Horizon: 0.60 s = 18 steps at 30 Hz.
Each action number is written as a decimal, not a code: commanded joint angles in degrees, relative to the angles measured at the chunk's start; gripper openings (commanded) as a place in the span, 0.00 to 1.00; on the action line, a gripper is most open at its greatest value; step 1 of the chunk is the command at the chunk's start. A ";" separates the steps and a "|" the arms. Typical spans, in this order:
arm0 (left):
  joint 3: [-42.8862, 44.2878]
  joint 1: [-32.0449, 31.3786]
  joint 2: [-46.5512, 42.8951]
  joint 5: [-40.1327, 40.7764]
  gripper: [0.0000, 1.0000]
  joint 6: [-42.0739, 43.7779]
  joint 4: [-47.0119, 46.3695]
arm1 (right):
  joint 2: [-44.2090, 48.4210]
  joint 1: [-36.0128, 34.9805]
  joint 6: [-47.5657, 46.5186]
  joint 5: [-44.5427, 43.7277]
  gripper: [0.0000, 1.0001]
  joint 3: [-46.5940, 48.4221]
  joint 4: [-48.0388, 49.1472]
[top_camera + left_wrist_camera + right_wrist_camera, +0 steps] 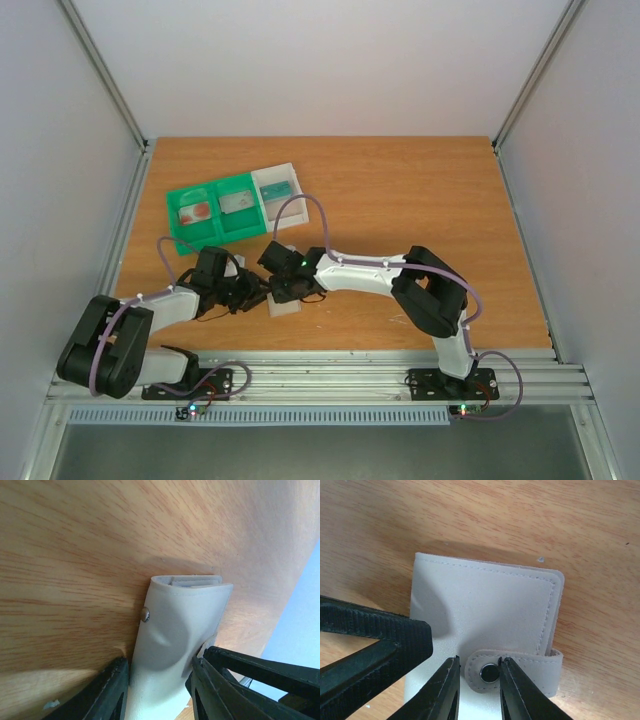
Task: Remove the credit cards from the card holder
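Wooden table [400,200], arms meeting near its front edge; card holder [485,610] lies there closed, left gripper [159,667] clenched across its sides, denting it; right gripper [479,662] straddles the snap tab [525,672], pinch unclear. Risk: tab slips out, or holder drags if the snap resists

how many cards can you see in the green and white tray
3, one per tray compartment: white-and-red card in the left green one, pale card in the middle, teal card in the white end. Others may hide beneath.
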State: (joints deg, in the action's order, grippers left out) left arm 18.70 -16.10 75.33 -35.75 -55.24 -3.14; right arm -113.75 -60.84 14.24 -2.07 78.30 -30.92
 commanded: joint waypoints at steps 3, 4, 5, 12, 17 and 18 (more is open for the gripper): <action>-0.43 0.21 1.55 -0.16 0.36 -0.24 -1.21 | -3.06 -1.20 -1.23 -7.38 0.24 1.46 -4.37; -0.42 0.26 1.57 -0.20 0.36 -0.43 -1.25 | -3.32 -1.29 -1.23 -8.13 0.24 1.60 -4.67; -0.42 0.33 1.50 -0.16 0.36 -0.53 -1.26 | -3.46 -1.34 -1.23 -8.78 0.24 1.67 -4.88; -0.59 0.34 1.60 0.02 0.34 -1.09 -1.13 | -3.22 -1.48 -1.06 -10.08 0.16 0.82 -4.24; -0.35 0.36 1.78 0.04 0.34 -0.72 -0.68 | -1.81 -1.48 -1.31 -9.10 0.07 -0.62 -2.35; -0.33 0.36 1.79 0.06 0.34 -0.66 -0.60 | -1.41 -1.48 -1.36 -8.72 0.05 -1.04 -1.64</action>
State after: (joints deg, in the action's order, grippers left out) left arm 18.70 -15.99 75.92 -36.10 -56.12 -3.68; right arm -115.07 -62.37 13.15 -9.82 79.55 -32.80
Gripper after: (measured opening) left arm 0.345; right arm 0.081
